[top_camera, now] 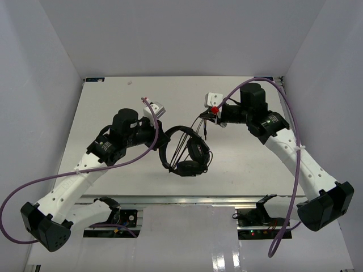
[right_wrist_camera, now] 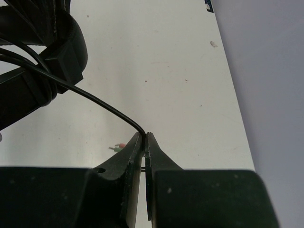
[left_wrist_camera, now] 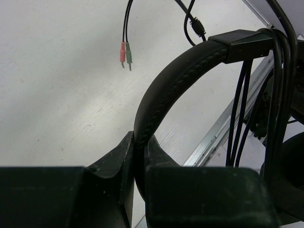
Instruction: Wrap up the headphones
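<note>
We judged steady tension would keep loops neat, left gripper [left_wrist_camera: 141, 142] clamping the black padded headphones [top_camera: 190, 154] by their headband [left_wrist_camera: 164, 88], right gripper [right_wrist_camera: 145, 140] pinching the thin black cable [right_wrist_camera: 95, 98]

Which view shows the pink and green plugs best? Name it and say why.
The left wrist view: the pink and green plugs sit sharp and unobstructed, both colours plain. The right wrist view gives only a tiny, blurred glimpse of them. In the top external view they are too small to pick out.
</note>
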{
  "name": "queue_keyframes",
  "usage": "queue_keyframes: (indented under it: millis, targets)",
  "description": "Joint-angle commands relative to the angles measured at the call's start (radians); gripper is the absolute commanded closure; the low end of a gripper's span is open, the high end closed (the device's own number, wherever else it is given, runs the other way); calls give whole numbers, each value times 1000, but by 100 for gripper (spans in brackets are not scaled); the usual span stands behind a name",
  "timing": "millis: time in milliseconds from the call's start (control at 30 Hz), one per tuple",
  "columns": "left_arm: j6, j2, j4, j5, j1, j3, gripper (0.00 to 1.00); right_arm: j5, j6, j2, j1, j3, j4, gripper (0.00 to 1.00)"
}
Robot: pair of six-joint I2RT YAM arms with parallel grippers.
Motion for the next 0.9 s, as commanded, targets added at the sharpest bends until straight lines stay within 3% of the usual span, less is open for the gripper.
queue_keyframes:
  millis: [0,267,567,867]
  targets:
    - [-35,-10,16,76,-7,73,100,-88,97,5,-25,-44,135,90]
    - [-72,-2,16,90,-7,99,100,-184,219,21,-53,-94,221,82]
    - [-89,-3,-4,80,-7,113,100,-320,454,52,-82,-196,426,49]
    - [-101,-9,-24,77,-7,122,100,-449,456,56,-87,-244,471,29]
